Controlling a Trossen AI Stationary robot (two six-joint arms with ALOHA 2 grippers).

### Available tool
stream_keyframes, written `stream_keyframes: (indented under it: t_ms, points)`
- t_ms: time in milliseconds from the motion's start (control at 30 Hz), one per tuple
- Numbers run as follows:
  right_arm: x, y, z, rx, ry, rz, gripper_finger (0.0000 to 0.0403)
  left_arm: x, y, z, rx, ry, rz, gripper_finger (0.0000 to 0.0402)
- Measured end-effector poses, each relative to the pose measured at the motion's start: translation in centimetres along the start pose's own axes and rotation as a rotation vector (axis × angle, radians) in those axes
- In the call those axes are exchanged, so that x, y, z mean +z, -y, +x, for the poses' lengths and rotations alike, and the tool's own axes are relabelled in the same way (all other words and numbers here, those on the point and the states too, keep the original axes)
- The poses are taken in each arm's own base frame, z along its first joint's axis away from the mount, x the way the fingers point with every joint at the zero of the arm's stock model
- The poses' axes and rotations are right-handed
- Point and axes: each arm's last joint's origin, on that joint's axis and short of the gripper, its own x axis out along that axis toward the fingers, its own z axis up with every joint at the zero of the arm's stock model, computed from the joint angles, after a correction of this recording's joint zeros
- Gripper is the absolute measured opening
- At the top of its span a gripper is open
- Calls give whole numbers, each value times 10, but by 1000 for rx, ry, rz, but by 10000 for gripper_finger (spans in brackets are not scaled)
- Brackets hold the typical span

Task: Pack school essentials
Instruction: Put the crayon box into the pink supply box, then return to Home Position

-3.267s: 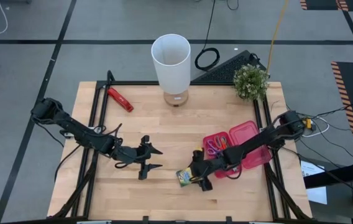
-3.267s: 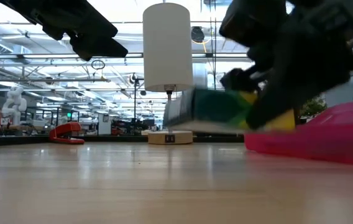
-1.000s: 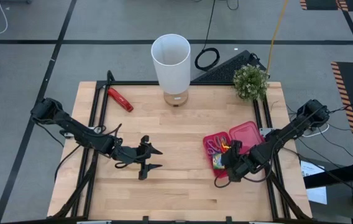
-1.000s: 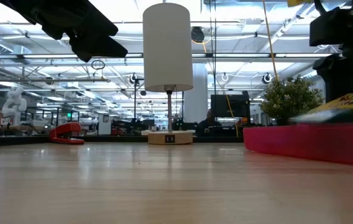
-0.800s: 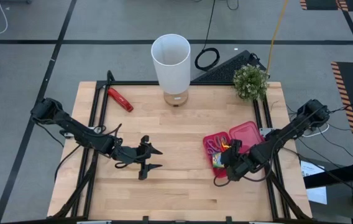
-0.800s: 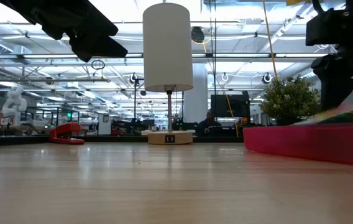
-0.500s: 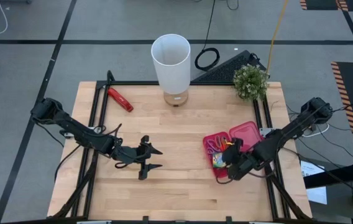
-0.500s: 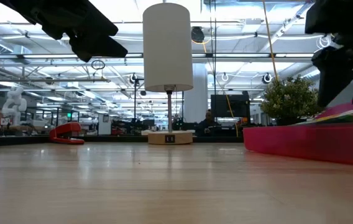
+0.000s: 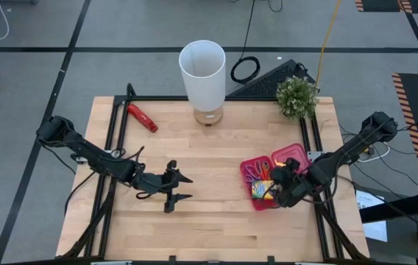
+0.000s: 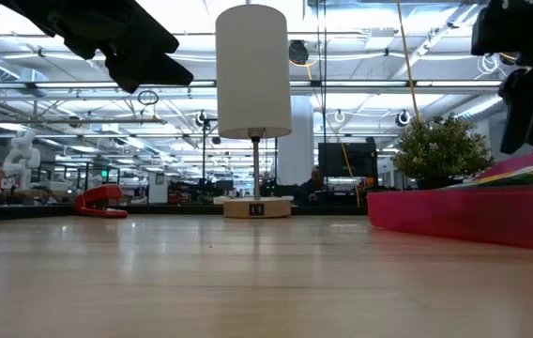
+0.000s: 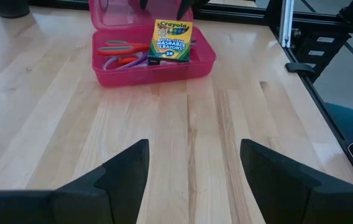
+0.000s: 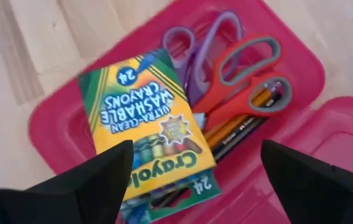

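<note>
The right gripper [image 9: 281,193] is hovering with fingers wide and empty above the crayon box [image 12: 148,134], which is lying in the pink case [image 9: 247,163] near the desk's right edge, beside the scissors [image 12: 238,68]. Packing looks nearly done; closing the lid [image 9: 294,156] probably comes next. The left gripper [image 9: 180,188] is waiting open mid-desk.

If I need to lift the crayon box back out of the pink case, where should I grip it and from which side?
Take the crayon box across its two long edges, coming down from above. It lies label-up and tilted in the pink case, propped on the scissors and pencils, so its edges look reachable. The right gripper, open just above it, is probably best placed; the left gripper waits mid-table.
</note>
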Motion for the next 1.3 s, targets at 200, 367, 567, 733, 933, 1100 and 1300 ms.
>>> stream_keyframes:
  t_ms: [200,367,567,733,933,1100,1300]
  points:
    - [-7,-1,15,50,27,-80,340,0,0,0,0,0,6,255]
    - [-10,0,18,56,6,-101,340,0,-1,0,2,1,11,255]
    - [-10,-1,21,80,23,-93,340,1,-3,1,12,2,13,255]
    - [-17,3,29,71,13,-102,339,1,-3,1,6,0,12,255]
    - [-18,5,28,77,22,-119,339,1,-3,1,6,0,16,255]
    - [-15,8,19,118,72,-93,339,1,-3,1,6,0,20,255]
    - [-7,12,6,118,248,-82,339,2,-3,1,3,11,18,255]
